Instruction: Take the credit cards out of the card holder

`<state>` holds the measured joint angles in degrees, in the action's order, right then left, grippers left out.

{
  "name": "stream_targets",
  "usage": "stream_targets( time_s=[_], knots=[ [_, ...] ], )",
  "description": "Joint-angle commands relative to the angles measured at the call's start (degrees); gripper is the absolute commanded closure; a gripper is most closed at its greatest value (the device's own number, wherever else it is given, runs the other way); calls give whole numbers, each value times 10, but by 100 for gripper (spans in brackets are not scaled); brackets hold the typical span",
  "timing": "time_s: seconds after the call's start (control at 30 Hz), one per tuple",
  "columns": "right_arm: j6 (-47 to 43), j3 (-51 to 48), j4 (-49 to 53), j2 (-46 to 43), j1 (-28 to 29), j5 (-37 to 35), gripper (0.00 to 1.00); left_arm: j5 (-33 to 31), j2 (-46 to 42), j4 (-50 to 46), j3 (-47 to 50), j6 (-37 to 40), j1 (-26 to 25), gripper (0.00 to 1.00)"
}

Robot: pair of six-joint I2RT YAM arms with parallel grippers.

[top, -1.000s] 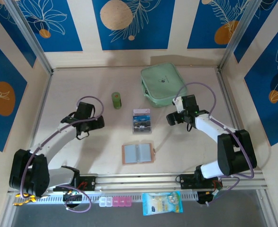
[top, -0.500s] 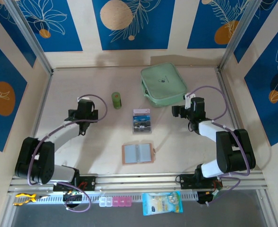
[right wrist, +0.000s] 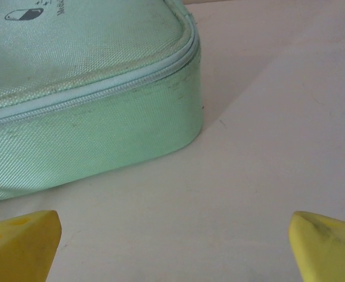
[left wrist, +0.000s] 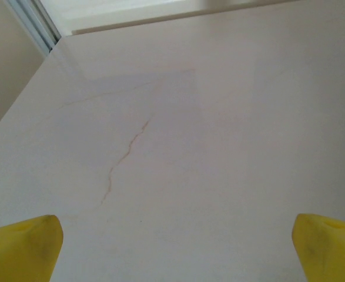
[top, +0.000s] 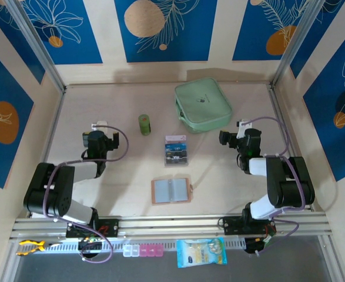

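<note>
The card holder lies open and flat near the table's front centre, tan-pink outside with grey slots inside. Just behind it the credit cards, pale, dark and blue, lie in a short overlapping stack on the table. My left gripper sits far to the left of both, open, with its yellow fingertips wide apart over bare table and nothing between them. My right gripper is to the right of the cards, open too. Its fingertips face the near corner of the mint-green zip case.
The mint-green zip case lies at the back right, and a small green cylinder stands left of the cards. Side walls close in the table. In front of the rail lie a pill box, a printed packet and a yellow tool.
Both arms have folded back, the left gripper moving left and the right gripper moving right, away from the cards. Both stayed open. The cards and holder have not moved.
</note>
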<state>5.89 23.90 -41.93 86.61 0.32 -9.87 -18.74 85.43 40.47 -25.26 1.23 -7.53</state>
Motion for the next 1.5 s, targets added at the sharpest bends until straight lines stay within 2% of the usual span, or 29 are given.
stream_targets(
  time_s=[0.0,0.07,0.1,0.17,0.63,0.73,1.47],
  knots=[
    [7,-4,-49,6,0,17,1,61,17,79,20,3,15,1],
    [6,-3,-48,7,0,19,1,87,30,113,34,7,18,1],
    [5,-3,-47,8,1,18,1,95,48,164,46,15,19,1],
    [5,-3,-47,8,1,17,1,95,35,125,41,11,19,1],
    [4,-6,-51,5,3,14,1,102,43,146,44,13,24,0],
    [4,-6,-51,6,4,14,1,142,41,145,45,30,21,0],
    [5,-4,-49,7,3,15,1,143,41,146,45,29,21,0]
  ],
)
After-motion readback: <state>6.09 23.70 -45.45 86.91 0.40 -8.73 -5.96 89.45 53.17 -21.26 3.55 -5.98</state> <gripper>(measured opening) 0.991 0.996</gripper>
